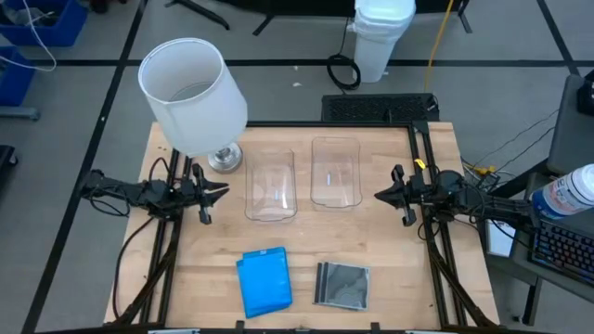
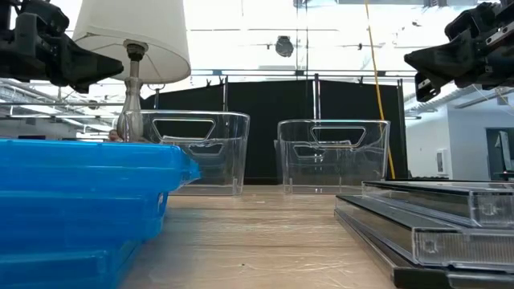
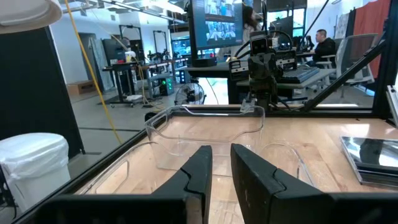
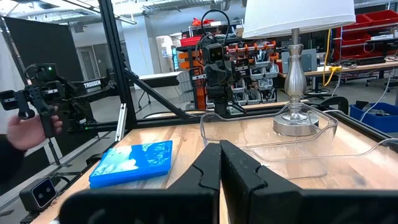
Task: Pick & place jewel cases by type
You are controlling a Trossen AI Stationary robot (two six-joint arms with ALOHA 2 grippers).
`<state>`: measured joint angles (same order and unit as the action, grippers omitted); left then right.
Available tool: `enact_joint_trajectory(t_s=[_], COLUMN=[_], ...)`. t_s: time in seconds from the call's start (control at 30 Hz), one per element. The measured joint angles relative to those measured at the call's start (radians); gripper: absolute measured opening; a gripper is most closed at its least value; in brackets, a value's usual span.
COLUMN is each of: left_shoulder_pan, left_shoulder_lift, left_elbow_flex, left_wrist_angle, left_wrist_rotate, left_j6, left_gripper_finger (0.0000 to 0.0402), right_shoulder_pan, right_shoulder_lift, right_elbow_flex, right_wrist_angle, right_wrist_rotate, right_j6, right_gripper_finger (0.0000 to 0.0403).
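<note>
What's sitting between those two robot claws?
Two clear plastic tubs, left one and right one, stand side by side between the left gripper and the right gripper, clearest in the high view.

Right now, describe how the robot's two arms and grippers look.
Both arms are dark, nearly black, each ending in a gripper with two angular black fingers. The left gripper has black cables trailing from its arm. The right gripper carries a small yellow tag near its wrist, and cables run along its arm too.

Grey tiled floor (image 1: 74, 102), white bin (image 1: 382, 37)
</note>
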<state>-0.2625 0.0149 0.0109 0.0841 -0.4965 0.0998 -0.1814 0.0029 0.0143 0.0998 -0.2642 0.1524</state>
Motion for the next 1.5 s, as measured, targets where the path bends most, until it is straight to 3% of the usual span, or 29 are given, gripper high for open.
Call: enact_joint_trajectory(t_s=[0.27, 0.5, 0.57, 0.73, 0.83, 0.97, 1.13, 1.4, 1.5], left_shoulder_pan=[0.000, 0.000, 0.002, -0.021, -0.051, -0.095, -0.153, -0.183, -0.185], left_shoulder_lift=[0.000, 0.000, 0.000, 0.076, 0.214, 0.493, 0.868, 1.367, 1.520], left_elbow_flex=[0.000, 0.000, 0.003, 0.071, 0.133, 0.271, 0.522, 0.967, 1.107], left_wrist_angle=[0.012, 0.033, 0.083, 0.074, 0.076, 0.076, 0.049, -0.164, -0.225], left_wrist_rotate=[0.024, 0.027, 0.035, 0.203, 0.190, 0.189, 0.202, 0.246, 0.321], left_j6=[-0.139, -0.380, -0.363, -0.254, -0.240, -0.230, -0.164, -0.155, -0.154], left_gripper_finger=[0.0067, 0.0067, 0.0067, 0.0067, 0.0067, 0.0054, 0.0007, 0.0004, 0.0006], right_shoulder_pan=[0.000, 0.000, 0.000, 0.000, 0.000, 0.000, 0.000, 0.000, 0.000], right_shoulder_lift=[0.000, 0.000, 0.000, 0.000, 0.000, 0.000, 0.000, 0.000, 0.000], right_elbow_flex=[0.000, 0.000, 0.000, 0.000, 0.000, 0.000, 0.000, 0.000, 0.000], right_wrist_angle=[0.001, 0.001, 0.001, 0.001, 0.001, 0.000, -0.011, -0.018, -0.022], right_wrist_rotate=[0.000, 0.000, 0.000, 0.003, 0.003, 0.000, -0.001, -0.002, -0.002], right_j6=[0.000, 0.061, 0.095, 0.074, 0.068, 0.101, 0.121, 0.104, 0.127], right_gripper_finger=[0.0000, 0.0000, 0.0000, 0.0000, 0.0000, 0.0000, 0.0000, 0.0000, 0.0000])
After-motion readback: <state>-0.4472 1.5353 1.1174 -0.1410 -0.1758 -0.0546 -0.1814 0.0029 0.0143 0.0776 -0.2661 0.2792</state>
